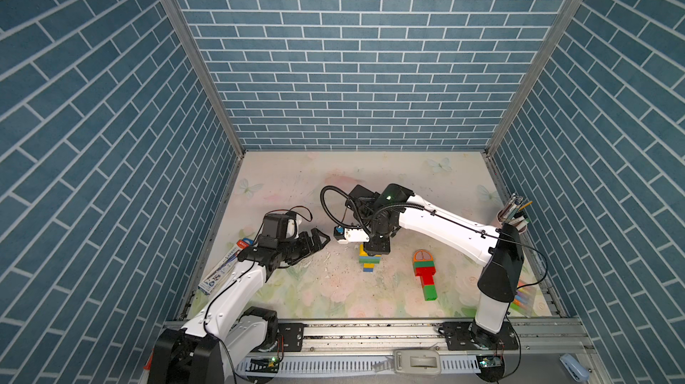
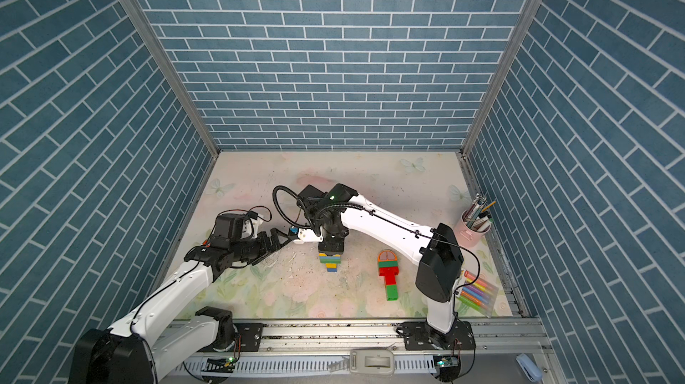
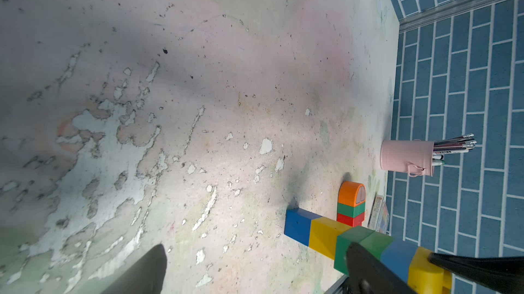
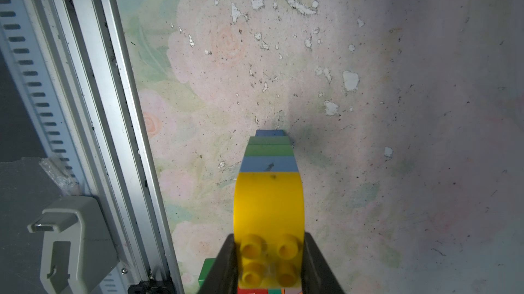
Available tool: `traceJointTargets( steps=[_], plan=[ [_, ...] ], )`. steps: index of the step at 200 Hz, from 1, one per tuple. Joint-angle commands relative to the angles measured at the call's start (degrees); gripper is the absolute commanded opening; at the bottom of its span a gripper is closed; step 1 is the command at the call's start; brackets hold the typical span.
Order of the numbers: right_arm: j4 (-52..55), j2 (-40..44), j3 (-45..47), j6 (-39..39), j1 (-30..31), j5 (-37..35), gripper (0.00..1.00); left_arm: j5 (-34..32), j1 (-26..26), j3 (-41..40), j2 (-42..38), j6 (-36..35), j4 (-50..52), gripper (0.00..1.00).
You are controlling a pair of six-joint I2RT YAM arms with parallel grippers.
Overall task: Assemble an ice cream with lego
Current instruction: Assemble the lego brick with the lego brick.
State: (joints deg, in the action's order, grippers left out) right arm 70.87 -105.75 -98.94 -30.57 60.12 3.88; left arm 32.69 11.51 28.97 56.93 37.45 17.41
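Peeling floral tabletop point(image 4: 397, 165) beneath glossy, studded yellow brick point(image 4: 268, 201) in right tool point(image 4: 269, 240)

A brick tower point(image 1: 369, 260) stands roughly upright, well apart from the pink pen cup point(image 2: 476, 228). From its narrow foot it runs blue, yellow, green, blue, then a yellow round-sided piece point(image 4: 268, 201) with four studs on top, which the right gripper point(image 4: 269, 261) clamps from both sides. Whether the blue foot touches the tabletop is unclear. A second brick model point(image 2: 388, 274) lies flat nearer the pen cup, built of an orange round-topped piece, then green, a wide red, a narrow red and a green end.
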Motion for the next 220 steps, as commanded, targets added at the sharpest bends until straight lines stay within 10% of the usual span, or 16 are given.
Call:
traceJointTargets(
  steps=[1,220],
  plan=[
    [2.78,-5.6,4.83,-5.66,0.15,-5.12,0.0,0.27,-0.43,1.01,-0.54,-1.11,1.4,1.0],
    [4.69,-3.97,0.18,-5.95,0.0,-3.59,0.3,-0.34,-0.52,2.84,-1.83,-1.34,3.32,1.0]
  ],
)
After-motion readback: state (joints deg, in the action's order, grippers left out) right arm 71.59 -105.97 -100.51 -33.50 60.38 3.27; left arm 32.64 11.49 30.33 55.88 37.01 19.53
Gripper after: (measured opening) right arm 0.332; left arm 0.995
